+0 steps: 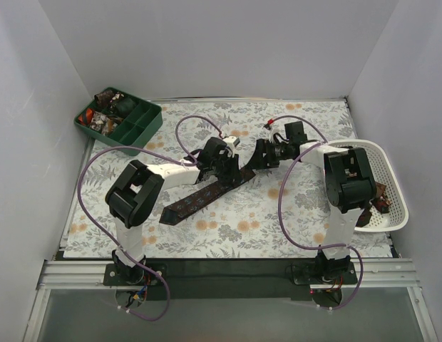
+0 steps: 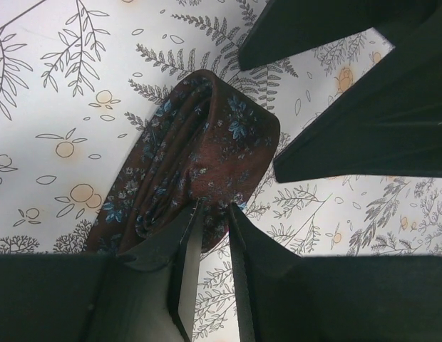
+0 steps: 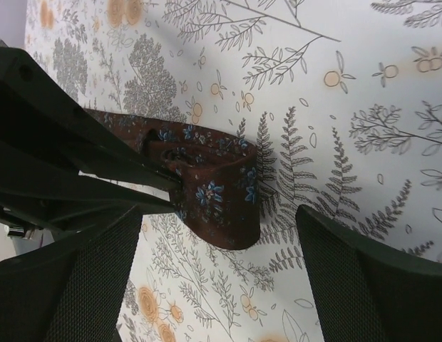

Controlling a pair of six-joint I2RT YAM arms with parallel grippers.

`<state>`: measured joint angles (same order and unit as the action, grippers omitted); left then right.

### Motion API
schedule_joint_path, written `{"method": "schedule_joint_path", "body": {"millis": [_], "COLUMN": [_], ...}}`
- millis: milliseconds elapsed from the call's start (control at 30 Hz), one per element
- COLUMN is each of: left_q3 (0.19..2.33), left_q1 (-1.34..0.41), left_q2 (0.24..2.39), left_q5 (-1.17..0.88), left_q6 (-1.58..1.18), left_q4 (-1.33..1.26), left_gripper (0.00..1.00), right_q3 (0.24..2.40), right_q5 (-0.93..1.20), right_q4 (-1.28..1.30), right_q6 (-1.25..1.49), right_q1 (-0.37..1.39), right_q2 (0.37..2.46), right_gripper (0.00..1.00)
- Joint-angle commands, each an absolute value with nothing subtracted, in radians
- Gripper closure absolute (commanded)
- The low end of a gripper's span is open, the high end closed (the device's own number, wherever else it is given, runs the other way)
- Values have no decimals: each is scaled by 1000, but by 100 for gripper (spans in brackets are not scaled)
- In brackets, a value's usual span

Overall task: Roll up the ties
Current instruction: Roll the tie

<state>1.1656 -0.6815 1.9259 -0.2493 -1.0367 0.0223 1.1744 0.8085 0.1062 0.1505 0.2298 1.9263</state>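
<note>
Left hand (image 2: 214, 208) sits mid-frame in the top view, fingers pressed nearly together and pinching the folded end of the brown floral tie (image 1: 196, 201). In my left wrist view the fabric bunches up right at the fingertips, with only a thin slit between them. The fold stands up off the desk (image 1: 278, 228) and curls over. Right hand (image 3: 219, 214) is just right of it and spread wide. Its two fingers straddle the same folded end without touching it, with floral cloth visible on both sides. The rest of the tie lies flat, running diagonally from the hands down to its pointed tip at lower left of centre. The part between the two hands is hidden in the top view. Green tray (image 1: 146, 125) is at upper left of the frame with a few rolled ties (image 1: 107, 107) in its far compartments; I can't tell how many. White basket (image 1: 396, 206) is at the right edge, partly behind my right arm, with loose ties (image 1: 378, 201) inside.
</note>
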Motion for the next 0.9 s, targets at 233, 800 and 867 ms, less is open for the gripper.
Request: {"method": "schedule_joint_path", "body": {"millis": [233,800,867], "left_q3": [1080,967,936], "left_q1": [-644,-609,-595], "left_q2": [1896,1660,1602], "left_q5": [-253,-255,-235], "left_q6": [-1026,-986,-956], "left_q4": [6,51,89], "left_gripper": [78,55,55], "right_q3": [1115,1228,1262], "right_q5": [916,537,404], "right_q4": [-129,258,322], "right_q6": [222,-78,-141], "right_q1": [297,325,328], "right_q2": [2031,1912,1896], "right_gripper": [34,99,99]}}
